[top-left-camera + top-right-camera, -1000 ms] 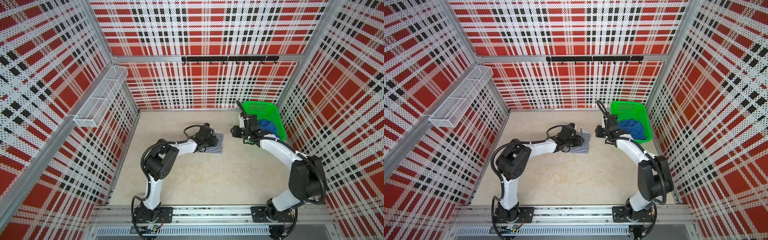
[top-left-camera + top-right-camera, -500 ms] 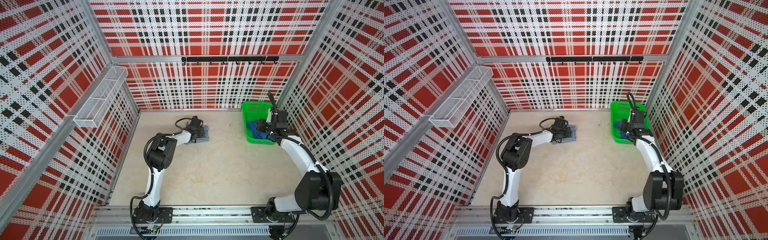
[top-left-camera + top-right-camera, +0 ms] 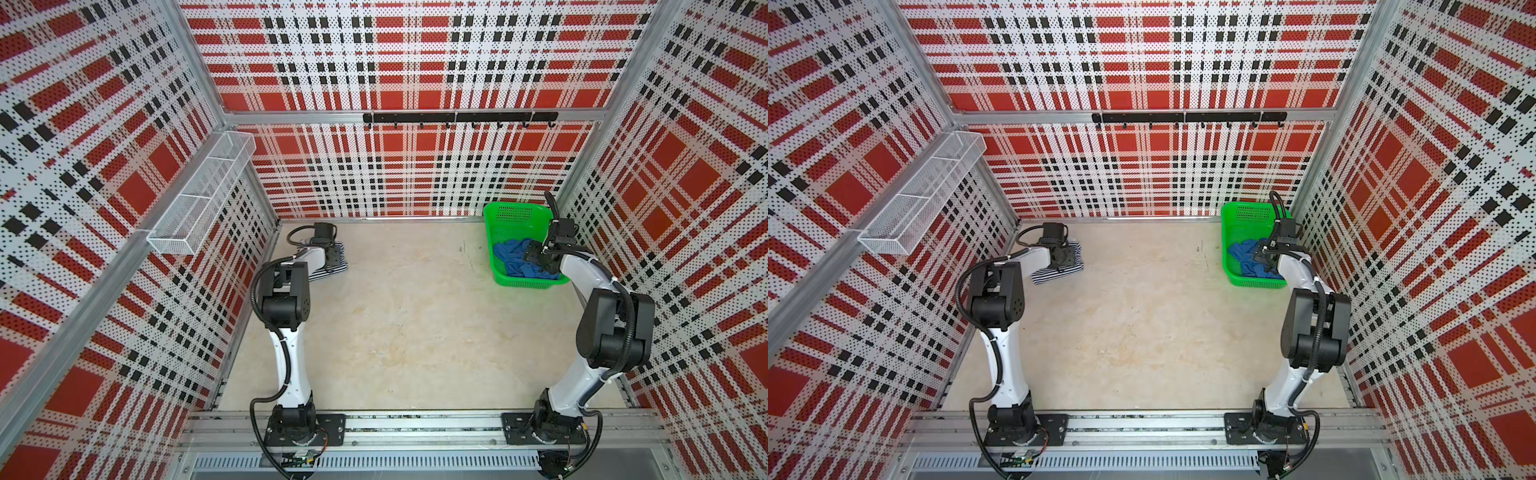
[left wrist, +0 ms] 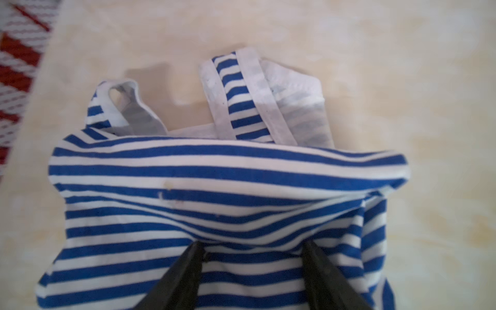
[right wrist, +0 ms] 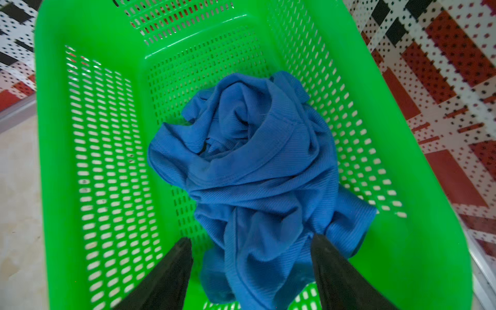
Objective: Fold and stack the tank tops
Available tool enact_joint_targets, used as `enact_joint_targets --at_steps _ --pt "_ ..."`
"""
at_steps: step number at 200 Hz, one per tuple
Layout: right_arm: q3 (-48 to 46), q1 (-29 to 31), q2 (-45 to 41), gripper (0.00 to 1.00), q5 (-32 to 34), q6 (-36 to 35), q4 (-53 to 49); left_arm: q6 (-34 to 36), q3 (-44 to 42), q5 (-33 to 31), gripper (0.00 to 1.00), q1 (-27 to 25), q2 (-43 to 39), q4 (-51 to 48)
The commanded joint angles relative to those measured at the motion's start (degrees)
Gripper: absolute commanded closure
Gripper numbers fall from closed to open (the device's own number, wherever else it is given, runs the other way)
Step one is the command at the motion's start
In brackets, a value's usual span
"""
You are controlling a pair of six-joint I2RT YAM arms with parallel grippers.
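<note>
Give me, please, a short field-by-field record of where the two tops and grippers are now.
Top 1: navy-and-white striped cloth tank top, folded on the beige tabletop
Top 2: plain royal blue cloth tank top, crumpled in the green plastic mesh basket
Left gripper: open, over the striped top
Right gripper: open, over the blue top

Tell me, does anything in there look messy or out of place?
Yes. The blue tank top lies in a crumpled heap inside the green basket, not folded. The striped tank top on the table is folded, but its straps stick out unevenly and it shows a small brownish stain.
</note>
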Motion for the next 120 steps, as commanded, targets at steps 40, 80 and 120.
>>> enact_joint_targets --at_steps 40,80,120 --pt "5.14 -0.92 9.06 0.17 1.50 1.02 -1.92 8.99 6.92 2.30 0.30 2.51 5.89 -4.27" --pt "8.37 -1.27 11.65 0.51 -3.23 2.77 -3.45 7.45 5.87 2.74 0.08 2.09 -1.21 -5.44" --pt "9.22 -1.23 -0.69 1.00 -4.03 0.84 -3.08 6.15 3.03 -2.22 0.02 -2.66 -16.60 -5.31"
